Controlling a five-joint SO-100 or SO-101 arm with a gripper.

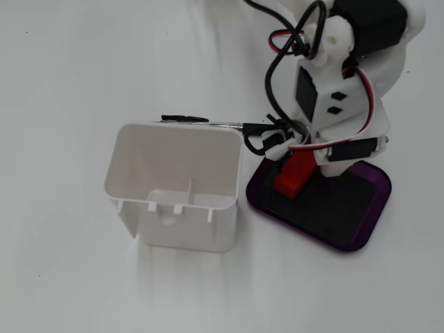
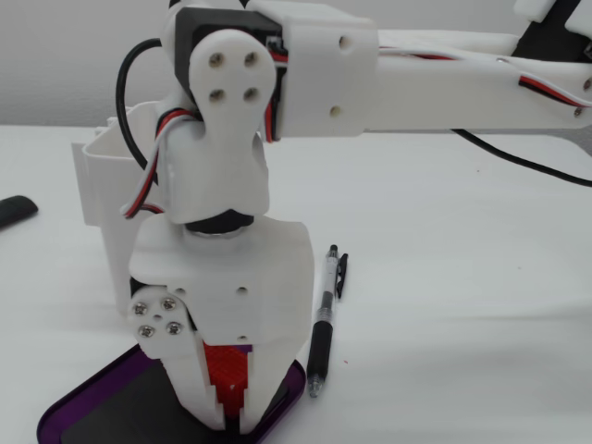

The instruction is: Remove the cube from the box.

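Note:
The red cube is behind the white fingers of my gripper, which is nearly shut. The cube is turned at an angle and stays low over the box. The box, a shallow purple tray with a black floor, lies skewed on the table, and the cube is above its left end in a fixed view from above. In a fixed view from the front, the box reaches out to the left under the fingers. The fingertips hide the cube's underside, so contact with the floor cannot be judged.
A tall white container stands just left of the box and is seen behind the arm from the front. A black pen lies right of the gripper. A small dark object sits at the far left.

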